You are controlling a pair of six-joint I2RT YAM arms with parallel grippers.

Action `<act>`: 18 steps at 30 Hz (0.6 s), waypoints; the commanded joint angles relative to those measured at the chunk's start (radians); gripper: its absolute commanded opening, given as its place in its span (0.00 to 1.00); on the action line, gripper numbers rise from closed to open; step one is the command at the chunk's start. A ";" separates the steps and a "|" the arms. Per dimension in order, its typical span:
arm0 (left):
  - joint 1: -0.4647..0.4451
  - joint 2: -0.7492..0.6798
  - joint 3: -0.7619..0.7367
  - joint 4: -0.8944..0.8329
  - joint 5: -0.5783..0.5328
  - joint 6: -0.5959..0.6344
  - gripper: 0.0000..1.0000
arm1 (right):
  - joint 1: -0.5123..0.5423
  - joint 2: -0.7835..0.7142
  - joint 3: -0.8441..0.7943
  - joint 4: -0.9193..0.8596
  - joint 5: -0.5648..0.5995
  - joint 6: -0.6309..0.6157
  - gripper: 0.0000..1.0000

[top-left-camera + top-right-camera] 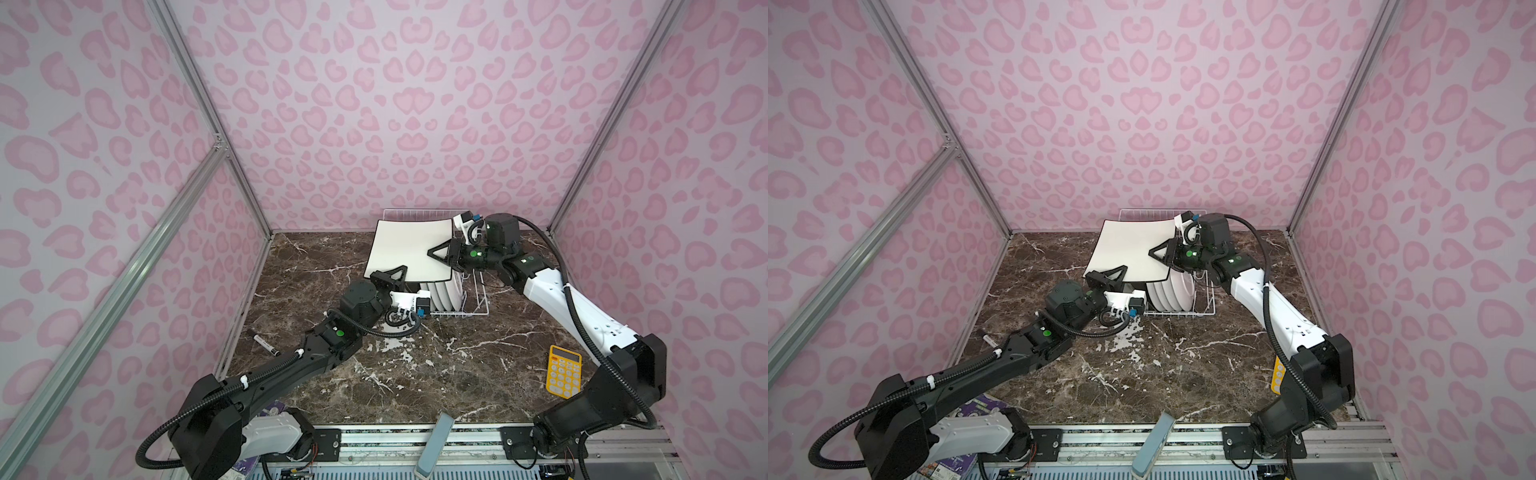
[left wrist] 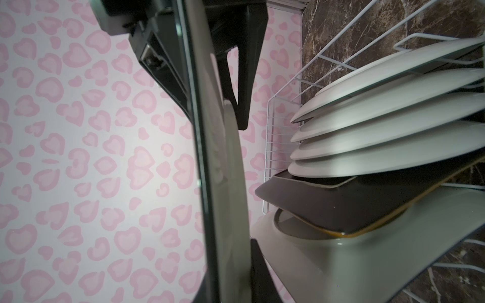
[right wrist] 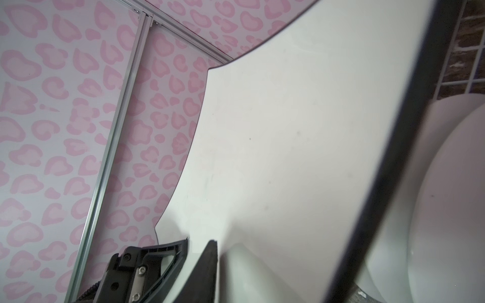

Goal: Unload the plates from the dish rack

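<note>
Well, the left gripper [image 1: 395, 277] is pinched tight on the near corner of a cream square plate [image 1: 409, 245], which it holds above the rack [image 1: 415, 214]. The right gripper [image 1: 441, 252] straddles the plate's right edge; whether it bites, I cannot tell. The glaze looks slick and the dark rim thin. A corner grip could let the plate swivel and drop onto the round white plates [image 1: 446, 294] standing in the thin wire rack.

Overhead stereo — wrists close on plate [image 3: 288, 157]
</note>
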 commanded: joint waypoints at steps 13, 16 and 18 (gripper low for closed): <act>-0.003 0.003 0.017 0.175 -0.008 -0.033 0.09 | -0.004 -0.004 -0.021 0.068 -0.031 0.019 0.00; 0.000 0.003 0.026 0.160 -0.018 -0.057 0.18 | -0.009 -0.009 -0.025 0.071 -0.027 0.027 0.00; 0.003 0.000 0.032 0.146 -0.021 -0.077 0.26 | -0.011 -0.015 -0.031 0.078 -0.019 0.032 0.00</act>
